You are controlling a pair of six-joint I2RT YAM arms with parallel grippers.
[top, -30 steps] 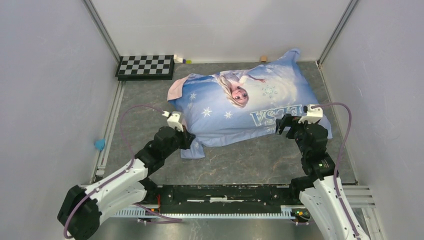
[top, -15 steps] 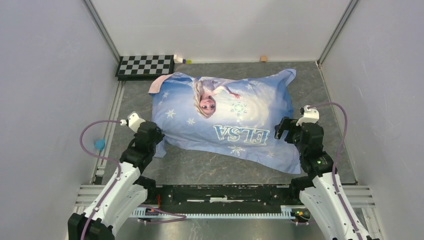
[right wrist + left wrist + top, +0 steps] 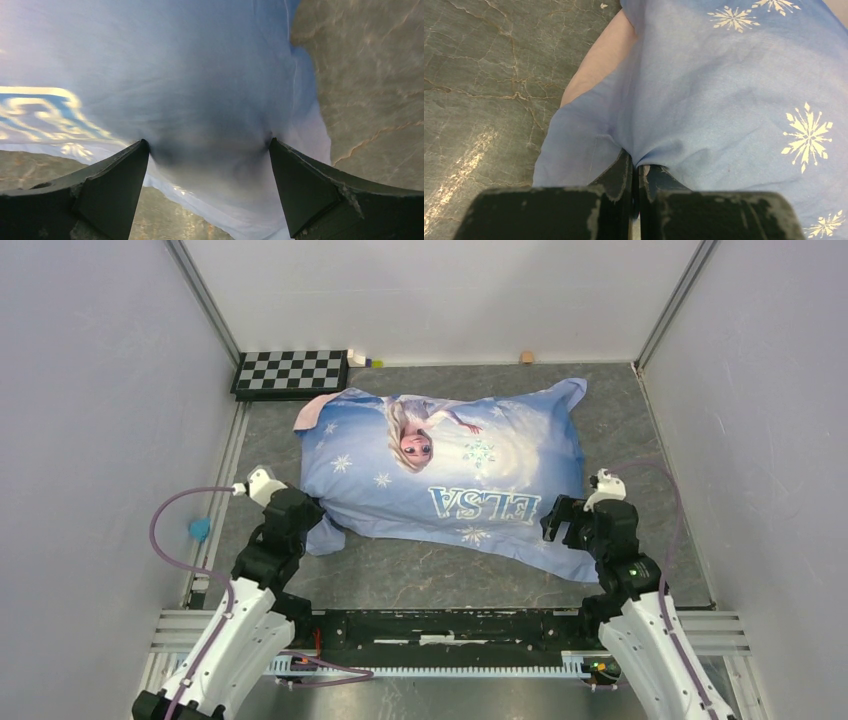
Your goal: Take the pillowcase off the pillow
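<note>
The light blue pillowcase point(image 3: 450, 480) with the cartoon girl and "ELSA" lettering lies stuffed across the table's middle. The pillow is hidden inside it. A pale pink flap point(image 3: 312, 410) shows at its far left corner. My left gripper point(image 3: 312, 518) is shut on the pillowcase's near left corner; in the left wrist view the blue fabric point(image 3: 704, 100) is pinched between the closed fingers point(image 3: 621, 172). My right gripper point(image 3: 562, 520) is open at the near right corner. In the right wrist view its fingers point(image 3: 112, 175) stand wide apart, pressed against the bulging fabric point(image 3: 200, 100).
A black-and-white checkerboard point(image 3: 292, 372) lies at the back left. A small wooden block point(image 3: 526, 357) and a small white-green object point(image 3: 360, 360) sit by the back wall. A teal object point(image 3: 200, 529) lies by the left rail. White walls enclose the grey table point(image 3: 450, 565).
My left gripper has dragged the pillowcase leftward and turned it, then stayed shut on the corner. My right gripper has moved down and left onto the near right corner.
</note>
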